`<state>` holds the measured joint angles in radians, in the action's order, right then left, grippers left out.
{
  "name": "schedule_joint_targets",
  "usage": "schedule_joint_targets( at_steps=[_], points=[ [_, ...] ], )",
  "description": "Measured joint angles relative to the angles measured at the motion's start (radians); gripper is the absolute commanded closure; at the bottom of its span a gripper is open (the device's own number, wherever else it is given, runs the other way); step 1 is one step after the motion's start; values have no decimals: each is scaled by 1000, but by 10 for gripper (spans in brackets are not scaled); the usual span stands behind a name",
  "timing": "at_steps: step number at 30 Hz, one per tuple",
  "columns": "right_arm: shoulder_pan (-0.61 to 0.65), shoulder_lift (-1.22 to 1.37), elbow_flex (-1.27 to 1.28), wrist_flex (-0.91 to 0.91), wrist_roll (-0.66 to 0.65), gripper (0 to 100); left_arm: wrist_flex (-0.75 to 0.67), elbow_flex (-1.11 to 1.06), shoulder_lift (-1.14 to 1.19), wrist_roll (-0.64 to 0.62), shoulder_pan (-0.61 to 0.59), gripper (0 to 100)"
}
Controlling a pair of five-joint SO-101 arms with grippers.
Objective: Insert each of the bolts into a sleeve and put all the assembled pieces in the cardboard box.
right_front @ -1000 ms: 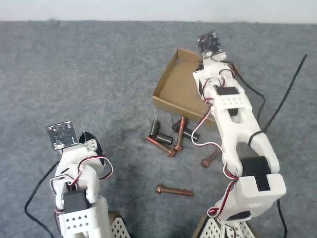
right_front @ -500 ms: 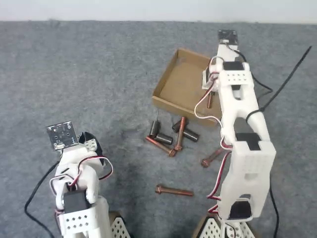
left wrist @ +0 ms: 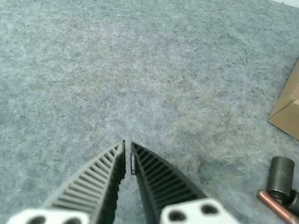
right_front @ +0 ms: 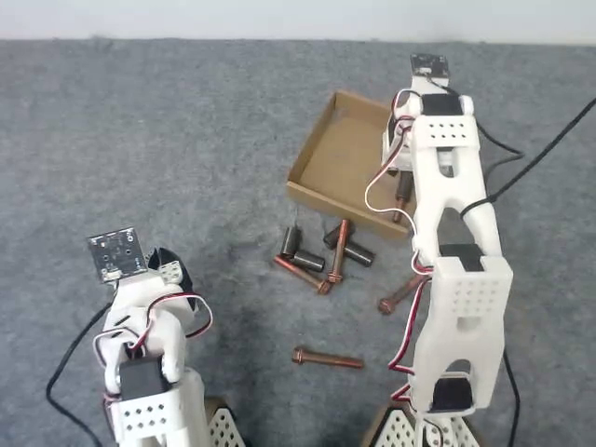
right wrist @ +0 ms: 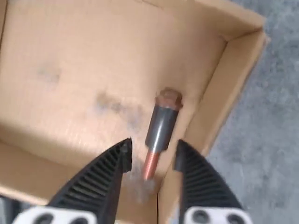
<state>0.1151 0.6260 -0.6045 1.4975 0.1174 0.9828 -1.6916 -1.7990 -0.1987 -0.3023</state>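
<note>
Robotics lab setup: grey felt mat [right_front: 186, 140], white printed left arm [right_front: 149, 391], right arm [right_front: 461, 279], exposed servo wires [right_front: 370, 197].

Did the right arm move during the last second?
Yes. In the high view the right gripper moved mostly down the picture, along the cardboard box's right wall.

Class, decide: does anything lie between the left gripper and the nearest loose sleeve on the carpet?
Nothing visible does. Only bare carpet separates the left gripper from the nearest sleeve; the cardboard box lies farther off.
</note>
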Motion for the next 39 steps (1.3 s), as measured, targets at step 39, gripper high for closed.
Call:
schedule_joint_targets(
  at_steps=[39],
  points=[
    [391,-967,1085,55,-516,821,0,0,0,0,0,984]
  ],
)
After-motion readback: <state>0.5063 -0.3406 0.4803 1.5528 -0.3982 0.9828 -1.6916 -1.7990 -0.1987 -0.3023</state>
